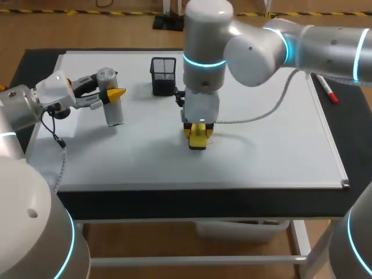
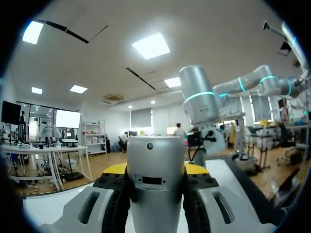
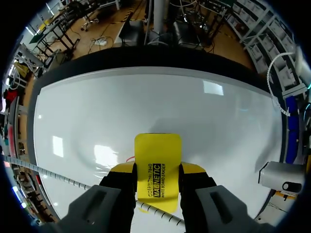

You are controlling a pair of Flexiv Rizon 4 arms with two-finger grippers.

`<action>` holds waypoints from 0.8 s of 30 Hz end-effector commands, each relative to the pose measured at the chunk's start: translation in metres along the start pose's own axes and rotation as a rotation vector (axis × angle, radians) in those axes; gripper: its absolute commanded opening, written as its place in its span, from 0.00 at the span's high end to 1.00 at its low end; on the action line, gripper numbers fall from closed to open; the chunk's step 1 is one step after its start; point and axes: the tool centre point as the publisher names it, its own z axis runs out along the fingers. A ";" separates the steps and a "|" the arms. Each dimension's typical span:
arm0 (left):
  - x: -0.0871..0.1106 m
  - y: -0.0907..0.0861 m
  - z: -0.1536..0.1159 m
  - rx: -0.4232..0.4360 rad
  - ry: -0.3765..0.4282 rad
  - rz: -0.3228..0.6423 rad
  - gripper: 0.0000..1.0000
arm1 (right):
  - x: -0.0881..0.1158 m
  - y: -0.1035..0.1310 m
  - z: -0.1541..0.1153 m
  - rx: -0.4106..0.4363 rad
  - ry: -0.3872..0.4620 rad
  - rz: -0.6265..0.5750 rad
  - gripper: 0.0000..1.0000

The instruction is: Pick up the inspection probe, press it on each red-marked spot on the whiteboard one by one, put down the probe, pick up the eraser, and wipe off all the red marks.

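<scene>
The right claw [image 3: 158, 177] is gripping the black-printed eraser [image 3: 158, 155] on the whiteboard [image 1: 261, 157]; the left claw [image 2: 155, 171] is gripping the probe [image 2: 155, 153] near a mesh holder [image 1: 163, 74].

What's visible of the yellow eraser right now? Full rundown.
The eraser is a flat yellow block with rounded corners. It looks like plastic and has black print along its broad face. The right pincer is shut on it, gripping its two long sides, and the fingertips hold the block about its middle. It is held flat over the whiteboard near the board's middle, and its underside faces the surface. A faint red trace lies just beside it.
</scene>
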 end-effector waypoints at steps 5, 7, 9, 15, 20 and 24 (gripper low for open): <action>0.000 -0.001 0.000 0.001 0.001 0.000 1.00 | -0.008 0.001 0.006 -0.005 0.058 -0.008 1.00; 0.000 -0.001 0.000 0.001 0.001 0.000 1.00 | -0.008 0.002 0.006 -0.001 0.062 -0.008 1.00; 0.000 -0.001 0.000 0.001 0.001 0.000 1.00 | -0.007 0.004 0.006 0.007 0.067 -0.003 1.00; 0.000 -0.001 0.000 0.001 0.001 0.000 1.00 | -0.009 0.009 0.011 0.011 0.064 -0.009 1.00; 0.000 -0.001 0.000 0.001 0.001 0.000 1.00 | -0.007 0.011 0.015 0.019 0.055 0.003 1.00; 0.000 -0.001 0.000 0.001 0.001 0.000 1.00 | -0.005 0.011 0.017 0.020 0.052 0.010 1.00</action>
